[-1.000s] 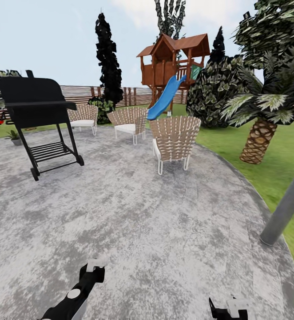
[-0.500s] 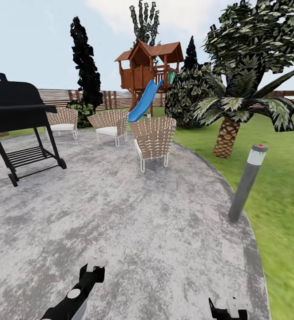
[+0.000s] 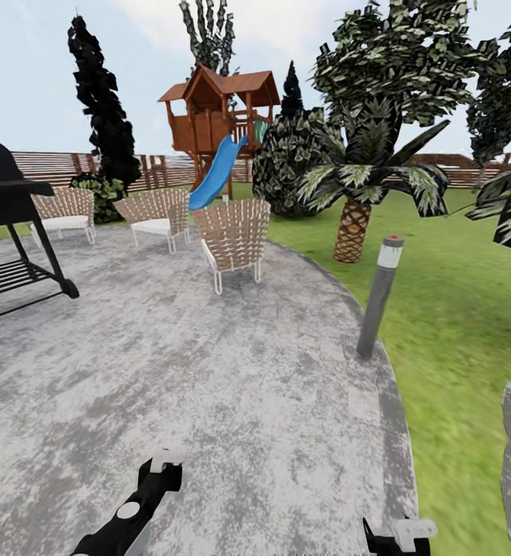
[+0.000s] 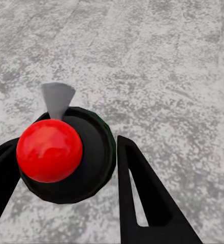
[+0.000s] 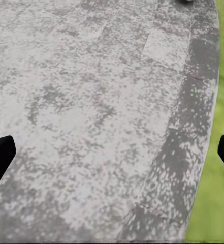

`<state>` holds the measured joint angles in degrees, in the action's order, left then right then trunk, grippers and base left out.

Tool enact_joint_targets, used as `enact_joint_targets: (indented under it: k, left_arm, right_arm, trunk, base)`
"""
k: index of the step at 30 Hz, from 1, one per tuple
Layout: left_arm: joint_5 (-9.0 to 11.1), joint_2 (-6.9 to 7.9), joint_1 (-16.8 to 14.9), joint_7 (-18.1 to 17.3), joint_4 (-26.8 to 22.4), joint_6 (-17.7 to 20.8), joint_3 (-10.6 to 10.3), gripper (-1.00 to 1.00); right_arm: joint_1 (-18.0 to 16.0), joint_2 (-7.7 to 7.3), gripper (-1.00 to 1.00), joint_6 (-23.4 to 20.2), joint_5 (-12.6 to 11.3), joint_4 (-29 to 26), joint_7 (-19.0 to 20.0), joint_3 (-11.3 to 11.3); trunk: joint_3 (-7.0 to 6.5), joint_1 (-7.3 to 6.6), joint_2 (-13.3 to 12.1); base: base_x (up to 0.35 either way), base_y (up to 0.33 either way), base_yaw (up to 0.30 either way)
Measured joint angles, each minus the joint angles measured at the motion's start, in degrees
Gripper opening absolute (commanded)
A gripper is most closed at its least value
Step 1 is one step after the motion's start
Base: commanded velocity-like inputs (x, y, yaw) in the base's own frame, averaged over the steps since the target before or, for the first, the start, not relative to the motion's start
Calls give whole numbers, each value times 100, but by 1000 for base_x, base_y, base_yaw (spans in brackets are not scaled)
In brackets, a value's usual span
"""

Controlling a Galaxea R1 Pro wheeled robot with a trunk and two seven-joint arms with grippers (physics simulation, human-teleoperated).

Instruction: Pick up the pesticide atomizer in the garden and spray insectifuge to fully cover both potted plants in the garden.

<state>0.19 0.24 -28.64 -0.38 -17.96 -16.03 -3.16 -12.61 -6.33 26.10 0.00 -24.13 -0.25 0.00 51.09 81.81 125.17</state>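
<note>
**Robot on the paving with the bottle in its left gripper**

The left gripper [image 4: 66,168] is holding the pesticide atomizer [image 4: 66,155]: in the left wrist view the bottle is sitting between the two dark fingers [image 4: 142,198], seen from above, its round red top facing the camera and a dark body around it, with grey paving behind. In the head view the left gripper [image 3: 159,467] is showing at the lower left of the frame, over the stone.

The right gripper [image 5: 112,155] is standing wide apart with nothing between its tips; in the right wrist view the black tips are sitting at the two side edges of the frame, over the paving [image 5: 91,101] and a strip of lawn [image 5: 213,203] at the right edge. In the head view it [image 3: 398,537] is peeking in at the bottom right.

Ahead, the grey paving [image 3: 194,371] is filling the lower middle of the head view. A black grill [image 3: 8,224] is standing at the left edge, three woven chairs [image 3: 232,235] in the upper middle, a wooden playhouse with a blue slide [image 3: 217,123] behind them. A grey lamp post [image 3: 379,297] is standing at the paving's right rim, with a palm [image 3: 356,208] on the lawn behind and a brown fence [image 3: 55,166] along the back.
</note>
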Motion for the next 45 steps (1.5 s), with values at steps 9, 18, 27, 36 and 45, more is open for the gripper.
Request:
enact_joint_targets:
  k: [9, 18, 27, 36, 45]
  left_arm:
    - [2, 0, 1, 0, 0, 1, 0, -100]
    - [-1, 0, -2, 0, 0, -1, 0, -100]
    - [-2, 0, 1, 0, 0, 5, 0, -100]
    - [-2, 0, -4, 0, 3, 4, 0, -100]
    - [-2, -2, 0, 0, 6, 5, -1, -100]
  right_arm:
    - [0, 1, 100, 0, 0, 0, -4, 0]
    - [2, -2, 100, 0, 0, 0, -4, 0]
    - [3, -1, 100, 0, 0, 0, -4, -2]
    - [1, -1, 100, 0, -1, 0, -4, -1]
    - [0, -1, 100, 0, 0, 0, -3, -3]
  trunk:
    - [26, 0, 0]
    - [53, 0, 0]
    - [79, 0, 0]
    - [105, 0, 0]
    - [132, 0, 0]
  base:
    - [-5, 0, -266]
    - [0, 0, -266]
    - [0, 0, -266]
    - [0, 0, -266]
    - [0, 0, -266]
